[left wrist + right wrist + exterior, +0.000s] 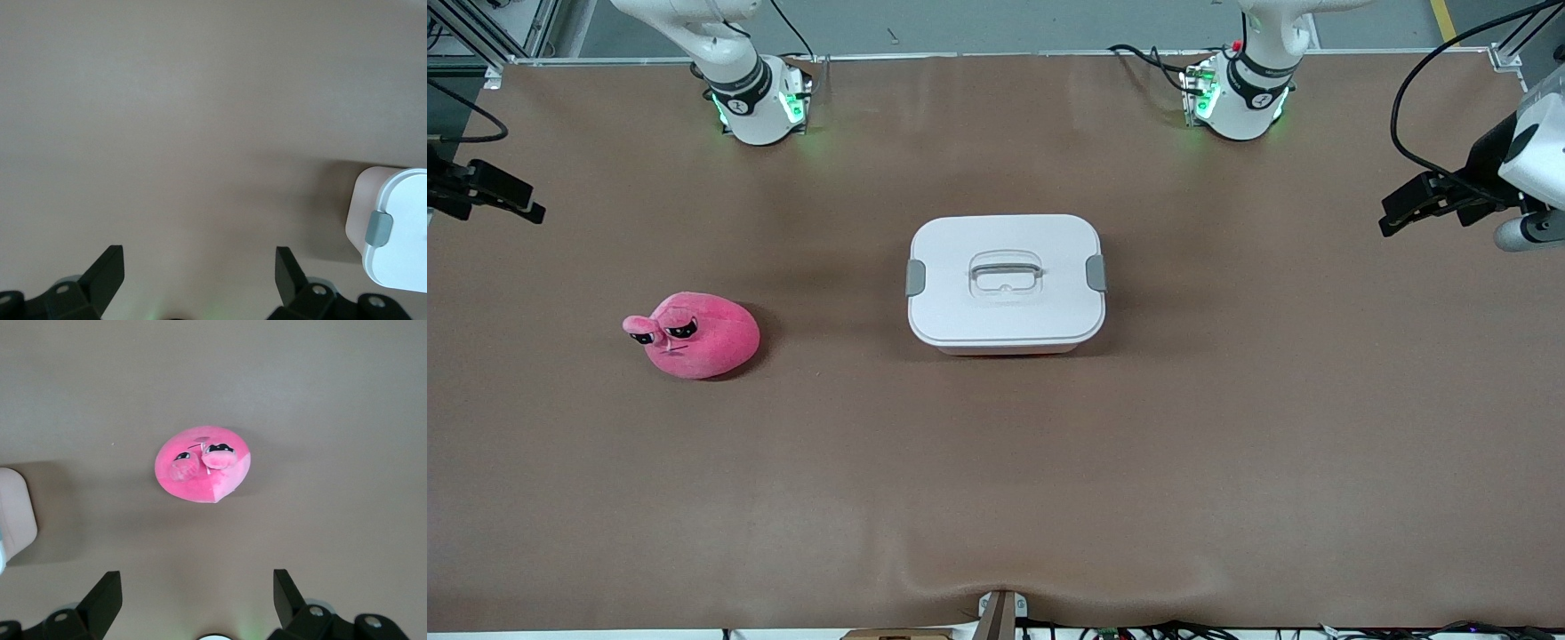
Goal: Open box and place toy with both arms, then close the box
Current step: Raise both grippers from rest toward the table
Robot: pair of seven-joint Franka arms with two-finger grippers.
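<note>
The white box (1005,280) stands shut in the middle of the table, its lid on, grey latches at both ends and a recessed handle on top. One latched corner of the box (393,227) shows in the left wrist view. The pink toy (694,336) lies on the table toward the right arm's end; in the right wrist view the toy (203,463) lies eyes up. My left gripper (1400,209) (199,267) hangs open and empty over the left arm's end of the table. My right gripper (520,200) (197,590) hangs open and empty over the right arm's end.
The brown table (996,480) carries only the box and the toy. Both arm bases (756,98) (1236,98) glow green along the edge farthest from the front camera. A small bracket (1000,613) sits at the nearest edge.
</note>
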